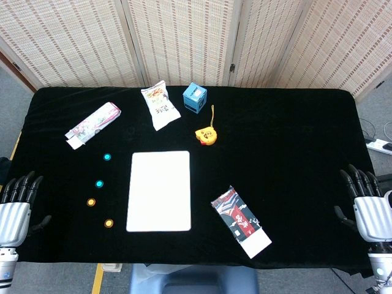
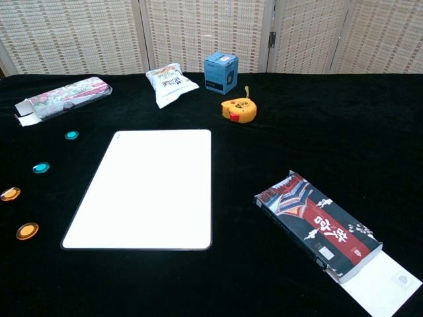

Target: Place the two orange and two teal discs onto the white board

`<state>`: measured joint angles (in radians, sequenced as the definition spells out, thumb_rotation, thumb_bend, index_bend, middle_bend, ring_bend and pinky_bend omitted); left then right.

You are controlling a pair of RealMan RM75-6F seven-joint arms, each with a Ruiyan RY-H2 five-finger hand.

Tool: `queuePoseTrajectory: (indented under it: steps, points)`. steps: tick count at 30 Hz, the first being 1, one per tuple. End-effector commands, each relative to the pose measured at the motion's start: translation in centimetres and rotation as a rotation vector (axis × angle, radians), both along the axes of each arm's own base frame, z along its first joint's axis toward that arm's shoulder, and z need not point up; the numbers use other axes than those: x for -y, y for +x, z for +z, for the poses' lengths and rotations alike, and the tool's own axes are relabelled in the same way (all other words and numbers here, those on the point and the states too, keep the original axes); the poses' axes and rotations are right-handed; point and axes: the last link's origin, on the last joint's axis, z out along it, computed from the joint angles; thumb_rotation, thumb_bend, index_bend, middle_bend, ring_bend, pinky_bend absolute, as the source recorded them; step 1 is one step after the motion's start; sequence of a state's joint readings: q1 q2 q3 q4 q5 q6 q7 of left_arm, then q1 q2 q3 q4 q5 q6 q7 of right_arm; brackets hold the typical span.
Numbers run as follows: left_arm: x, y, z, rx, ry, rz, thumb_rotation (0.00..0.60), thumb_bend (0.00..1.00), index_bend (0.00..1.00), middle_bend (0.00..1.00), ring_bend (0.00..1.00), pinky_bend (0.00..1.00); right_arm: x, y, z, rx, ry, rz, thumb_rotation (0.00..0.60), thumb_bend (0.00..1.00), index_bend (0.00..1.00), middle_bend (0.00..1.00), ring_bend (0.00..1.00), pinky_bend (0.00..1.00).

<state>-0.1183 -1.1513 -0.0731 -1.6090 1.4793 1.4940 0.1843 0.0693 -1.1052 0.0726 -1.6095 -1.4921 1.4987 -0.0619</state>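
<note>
A bare white board (image 1: pixel 159 191) (image 2: pixel 151 188) lies flat at the table's middle. Left of it sit two teal discs (image 1: pixel 107 157) (image 1: pixel 99 184) and two orange discs (image 1: pixel 91 202) (image 1: pixel 109 223) in a loose column. The chest view shows the teal discs (image 2: pixel 72 135) (image 2: pixel 41 168) and the orange discs (image 2: pixel 10 193) (image 2: pixel 27 230) too. My left hand (image 1: pixel 17 205) hovers at the table's left front edge, fingers spread, holding nothing. My right hand (image 1: pixel 367 205) mirrors it at the right front edge, also empty. Neither hand appears in the chest view.
On the black cloth: a floral box (image 1: pixel 93 124) at back left, a snack bag (image 1: pixel 160 105), a blue cube box (image 1: pixel 195 97), a yellow tape measure (image 1: pixel 207 135), and a dark patterned box (image 1: pixel 241 221) right of the board.
</note>
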Motion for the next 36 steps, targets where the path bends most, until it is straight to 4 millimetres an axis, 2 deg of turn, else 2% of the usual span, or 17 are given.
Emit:
queuePoseTrajectory:
  steps: [1,8,12,21,28,36]
  points:
    - [-0.1,-0.1,-0.3,-0.006,-0.01,0.006,0.6,0.24,0.06,0.03,0.0,0.0,0.0,0.0,0.1,0.002,-0.001,-0.004,0.6,0.36,0.0,0.0,0.03,0.0]
    - [-0.3,-0.1,-0.7,0.0,-0.029,0.003,0.6,0.24,0.09,0.05,0.0,0.0,-0.1,0.0,0.4,0.006,0.005,-0.009,0.6,0.36,0.0,0.0,0.03,0.0]
    - [-0.3,-0.1,-0.7,0.002,-0.031,-0.007,0.6,0.24,0.17,0.08,0.03,0.0,-0.1,0.0,0.5,0.005,0.004,-0.01,0.6,0.36,0.0,0.0,0.03,0.0]
    - [-3.5,1.1,-2.6,0.024,-0.132,-0.1,0.6,0.32,0.34,0.18,0.09,0.0,0.2,0.2,1.0,-0.001,0.0,-0.003,0.6,0.36,0.0,0.0,0.04,0.0]
    - [-6.1,1.3,-5.0,0.043,-0.208,-0.117,0.6,0.35,0.38,0.19,0.1,0.0,0.3,0.1,1.0,0.001,0.006,-0.008,0.6,0.36,0.0,0.0,0.03,0.0]
    - [-7.3,0.3,-7.4,0.037,-0.264,-0.078,0.6,0.36,0.41,0.2,0.1,0.0,0.4,0.1,1.0,0.001,0.008,-0.005,0.6,0.36,0.0,0.0,0.02,0.0]
